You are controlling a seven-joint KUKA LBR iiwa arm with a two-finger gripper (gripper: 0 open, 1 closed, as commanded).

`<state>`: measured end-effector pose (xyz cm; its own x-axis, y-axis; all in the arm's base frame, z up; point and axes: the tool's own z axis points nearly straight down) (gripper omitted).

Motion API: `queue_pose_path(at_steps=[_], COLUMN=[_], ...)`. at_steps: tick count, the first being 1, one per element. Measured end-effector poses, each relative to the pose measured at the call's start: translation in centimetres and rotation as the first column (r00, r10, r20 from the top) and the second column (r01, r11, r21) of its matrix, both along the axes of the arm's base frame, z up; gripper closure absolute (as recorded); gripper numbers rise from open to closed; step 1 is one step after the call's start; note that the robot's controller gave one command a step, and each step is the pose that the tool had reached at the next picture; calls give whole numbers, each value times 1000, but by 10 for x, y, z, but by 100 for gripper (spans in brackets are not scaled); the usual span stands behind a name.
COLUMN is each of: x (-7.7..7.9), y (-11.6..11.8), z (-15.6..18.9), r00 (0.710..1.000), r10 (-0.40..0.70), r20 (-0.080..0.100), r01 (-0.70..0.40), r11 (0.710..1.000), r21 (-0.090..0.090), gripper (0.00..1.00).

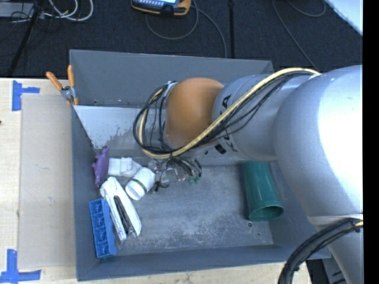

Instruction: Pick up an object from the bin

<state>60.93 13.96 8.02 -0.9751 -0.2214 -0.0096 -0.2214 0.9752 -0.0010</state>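
Note:
My gripper hangs low in the middle of the bin, mostly hidden beneath the arm's orange cover. Just to its left, close to or touching it, lies a small white cylinder on its side. A crumpled white piece sits beyond that, next to a purple soft thing at the left wall. A white flat packet with a dark tool on it lies in front of the cylinder. A small green bit lies just right of the gripper.
A blue ridged block lies along the left wall near the front corner. A dark green cup lies on its side at the right, mouth toward the front. The arm covers the bin's back right.

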Motion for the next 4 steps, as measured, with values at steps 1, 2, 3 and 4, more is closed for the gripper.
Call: queue_pose_path(at_steps=[1,2,3,4], x=[0,-13,-13,-19], y=[0,1,0,4], z=[0,118,118,147], r00=[1000,999,999,999], r10=[0,35,35,41], r20=[0,1,1,-5], r01=[0,-35,-35,-41], r11=[1000,999,999,999], r21=[0,0,0,-1], gripper=[100,100,100,100])
